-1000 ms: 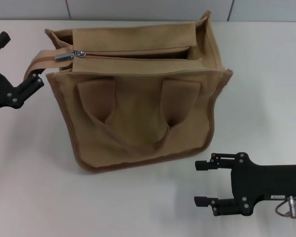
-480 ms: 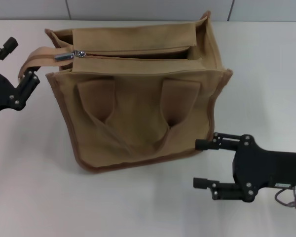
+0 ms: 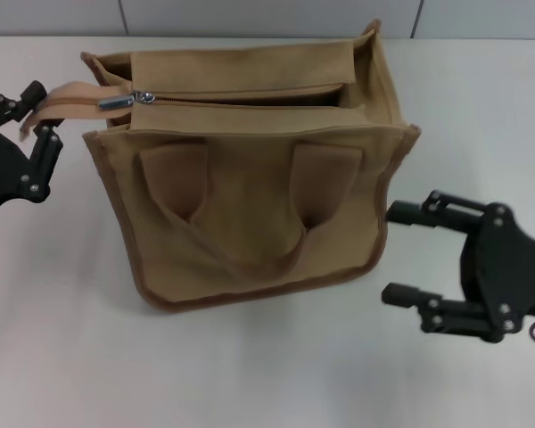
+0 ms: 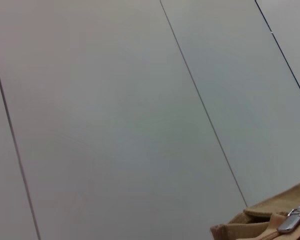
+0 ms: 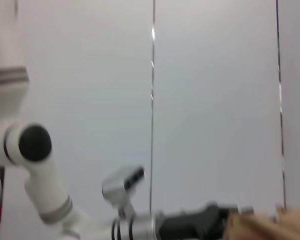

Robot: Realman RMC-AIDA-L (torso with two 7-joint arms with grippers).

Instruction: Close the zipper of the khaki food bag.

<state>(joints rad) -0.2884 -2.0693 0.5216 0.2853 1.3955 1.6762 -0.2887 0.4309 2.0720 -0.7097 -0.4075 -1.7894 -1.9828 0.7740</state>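
The khaki food bag [image 3: 250,196] stands upright in the middle of the table, its front pocket and two handles facing me. The zipper [image 3: 241,100] runs along the top panel and gapes open. Its silver slider [image 3: 116,102] sits at the bag's left end and also shows in the left wrist view [image 4: 292,222]. My left gripper [image 3: 43,114] is closing beside the bag's top left corner, with a tan strap tail [image 3: 69,92] reaching between its fingers. My right gripper [image 3: 392,253] is open and empty, just off the bag's lower right corner.
The white table [image 3: 250,374] surrounds the bag, and a grey panelled wall [image 3: 250,13] stands behind it. The right wrist view shows my white left arm [image 5: 45,200] and a bit of the bag [image 5: 270,225] at the bottom right.
My left gripper has closed partway, so the strap tail now lies between its fingers. My right gripper has moved up and to the right, beside the bag's right corner.
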